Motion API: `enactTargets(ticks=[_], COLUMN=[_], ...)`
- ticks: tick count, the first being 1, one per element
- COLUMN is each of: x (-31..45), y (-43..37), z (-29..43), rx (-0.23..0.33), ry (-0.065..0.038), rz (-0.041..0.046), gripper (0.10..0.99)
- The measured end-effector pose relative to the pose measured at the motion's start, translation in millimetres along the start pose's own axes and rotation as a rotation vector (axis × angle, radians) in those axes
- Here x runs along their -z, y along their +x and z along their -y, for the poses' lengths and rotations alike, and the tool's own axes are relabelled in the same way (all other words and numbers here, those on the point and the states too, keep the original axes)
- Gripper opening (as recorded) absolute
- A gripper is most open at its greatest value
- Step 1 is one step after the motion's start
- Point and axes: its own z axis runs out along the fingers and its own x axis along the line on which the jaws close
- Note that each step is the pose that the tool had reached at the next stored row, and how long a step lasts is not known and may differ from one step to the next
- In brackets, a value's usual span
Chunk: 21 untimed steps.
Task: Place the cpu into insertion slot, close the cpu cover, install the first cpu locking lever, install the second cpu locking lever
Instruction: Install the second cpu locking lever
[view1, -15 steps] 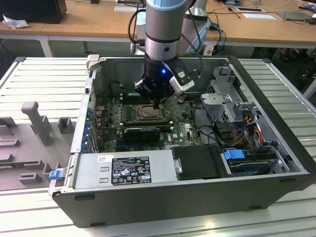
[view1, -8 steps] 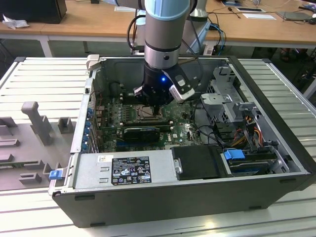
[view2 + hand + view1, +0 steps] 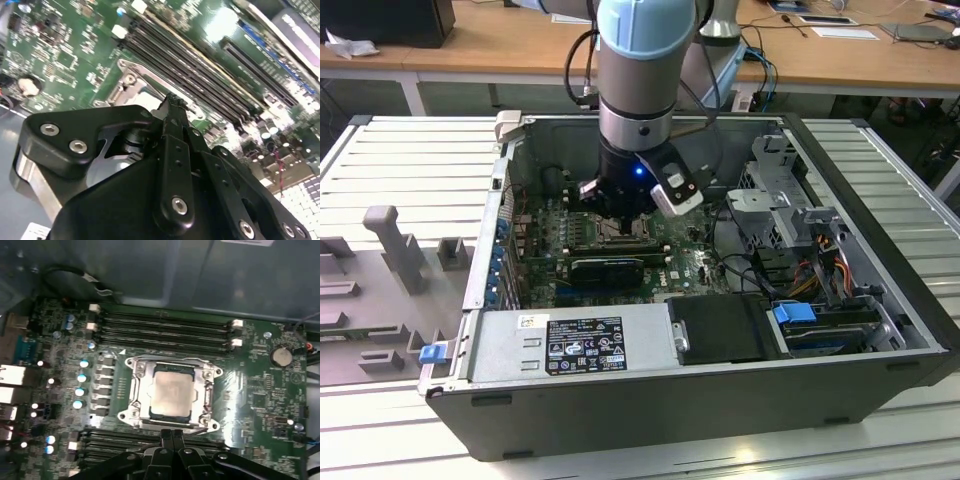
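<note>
In the first wrist view the cpu [image 3: 171, 394] shows its pale silver face through the window of the cpu cover [image 3: 137, 390]. The cover lies flat over the insertion slot [image 3: 210, 390]. My gripper [image 3: 172, 434] hangs just off one edge of the socket, its two black fingers pressed together with nothing between them. The second wrist view shows the same shut fingertips [image 3: 173, 100] close above the silvery cover frame [image 3: 131, 80]. In the exterior view my gripper [image 3: 620, 222] reaches down into the open computer case, over the green board.
Long black memory slots [image 3: 165, 330] flank the socket on two sides. A black expansion card [image 3: 605, 268] lies nearer the camera, then the power supply [image 3: 570, 345]. The drive cage [image 3: 790, 200] and cables stand at the exterior view's right. Case walls [image 3: 500, 200] surround the board.
</note>
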Motion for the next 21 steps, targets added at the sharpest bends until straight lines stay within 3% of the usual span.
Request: enactTargets(ticks=[5, 11, 14, 16, 18, 19, 21], x=[-4.2, -18.1, -22.8, -24.0, -24.4, -24.1, -24.7], y=[17.8, 20.9, 24.4, 27.3, 30.8, 32.3, 35.4], z=[1.0, 3.1, 3.7, 4.9, 9.8, 14.8, 20.9], rx=[0.002, 0.013, 0.027, 0.032, 0.033, 0.033, 0.033], ry=[-0.009, -0.013, -0.02, -0.036, -0.066, -0.093, -0.113], rz=[0.0007, -0.001, -0.0027, -0.0016, 0.0018, 0.0049, 0.0076], gripper=[0.106, 0.106, 0.106, 0.106, 0.106, 0.106, 0.106])
